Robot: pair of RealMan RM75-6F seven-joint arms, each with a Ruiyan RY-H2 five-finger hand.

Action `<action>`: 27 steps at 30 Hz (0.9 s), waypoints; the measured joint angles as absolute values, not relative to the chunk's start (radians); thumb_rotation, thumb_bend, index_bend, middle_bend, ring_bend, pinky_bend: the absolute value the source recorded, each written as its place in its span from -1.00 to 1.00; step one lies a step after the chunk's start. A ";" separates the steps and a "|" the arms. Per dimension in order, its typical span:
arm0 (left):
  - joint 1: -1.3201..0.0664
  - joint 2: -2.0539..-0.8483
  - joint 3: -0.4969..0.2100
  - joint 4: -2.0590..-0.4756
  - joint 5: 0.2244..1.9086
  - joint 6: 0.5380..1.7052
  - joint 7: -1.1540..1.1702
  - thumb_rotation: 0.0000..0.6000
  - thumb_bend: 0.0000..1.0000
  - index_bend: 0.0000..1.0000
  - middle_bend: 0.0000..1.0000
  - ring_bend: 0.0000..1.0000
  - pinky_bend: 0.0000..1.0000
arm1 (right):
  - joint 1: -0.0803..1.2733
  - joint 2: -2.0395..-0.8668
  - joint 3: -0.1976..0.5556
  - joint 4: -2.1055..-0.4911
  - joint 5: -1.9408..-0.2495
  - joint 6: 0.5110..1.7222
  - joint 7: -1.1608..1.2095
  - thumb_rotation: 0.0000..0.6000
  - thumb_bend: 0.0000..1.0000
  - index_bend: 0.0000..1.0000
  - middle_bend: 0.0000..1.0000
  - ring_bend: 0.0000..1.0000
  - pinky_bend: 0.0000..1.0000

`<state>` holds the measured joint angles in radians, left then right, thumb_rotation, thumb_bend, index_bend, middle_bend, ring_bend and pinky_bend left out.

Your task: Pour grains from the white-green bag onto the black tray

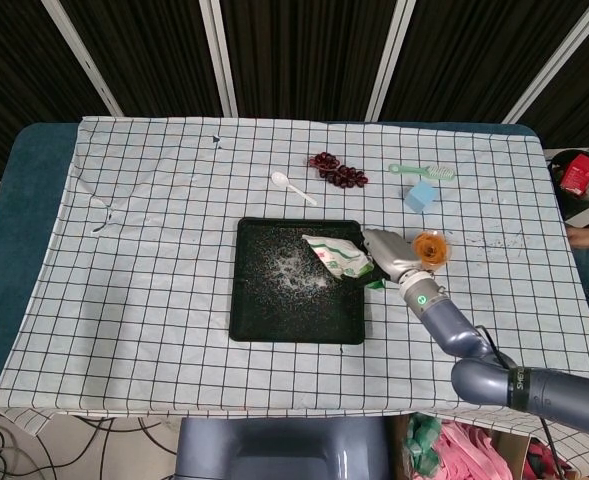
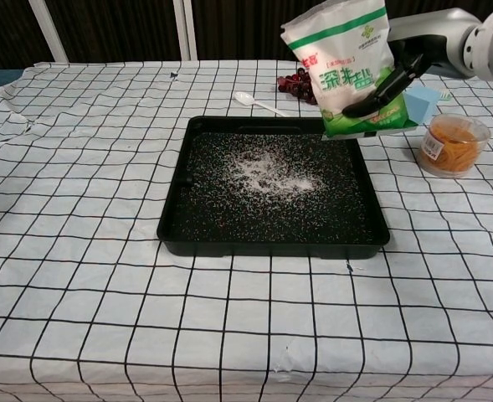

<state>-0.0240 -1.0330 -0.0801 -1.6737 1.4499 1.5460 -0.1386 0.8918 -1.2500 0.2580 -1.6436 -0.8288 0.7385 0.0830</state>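
Observation:
My right hand (image 2: pixel 397 71) (image 1: pixel 389 252) grips the white-green bag (image 2: pixel 344 63) (image 1: pixel 336 256) by its lower right side. The bag stands nearly upright in the air over the far right part of the black tray (image 2: pixel 183 180) (image 1: pixel 249 310). A pile of white grains (image 2: pixel 267 173) (image 1: pixel 292 270) lies scattered over the tray floor, thickest near its middle. No stream of grains falls from the bag. My left hand just shows at the left edge of the head view.
A plastic cup of orange food (image 2: pixel 452 144) (image 1: pixel 431 248) stands right of the tray. Behind it are a light blue cube (image 1: pixel 420 196), a green brush (image 1: pixel 422 171), dark red grapes (image 2: pixel 297 84) (image 1: pixel 336 170) and a white spoon (image 2: pixel 259 102) (image 1: pixel 292 186). A checked cloth (image 2: pixel 87 251) covers the table.

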 measured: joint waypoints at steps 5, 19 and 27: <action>-0.024 -1.034 -0.080 -1.673 1.450 1.546 -0.138 1.00 0.22 -0.55 -0.89 -1.00 -1.00 | 0.820 -1.279 0.276 -1.612 -0.939 0.786 0.200 1.00 -0.10 0.06 -0.16 0.09 0.26; -0.023 -1.036 -0.080 -1.673 1.449 1.548 -0.133 1.00 0.22 -0.55 -0.89 -1.00 -1.00 | 0.661 -1.365 0.233 -1.530 -1.137 1.005 0.289 1.00 -0.12 0.06 -0.17 0.07 0.24; -0.023 -1.036 -0.081 -1.673 1.449 1.547 -0.134 1.00 0.22 -0.55 -0.89 -1.00 -1.00 | 0.576 -1.444 0.195 -1.456 -1.162 1.113 0.277 1.00 -0.13 0.07 -0.17 0.07 0.24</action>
<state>-0.0231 -1.0358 -0.0805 -1.6730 1.4495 1.5472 -0.1338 0.5761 -1.4439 0.1951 -1.4564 -1.1621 1.1130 0.2771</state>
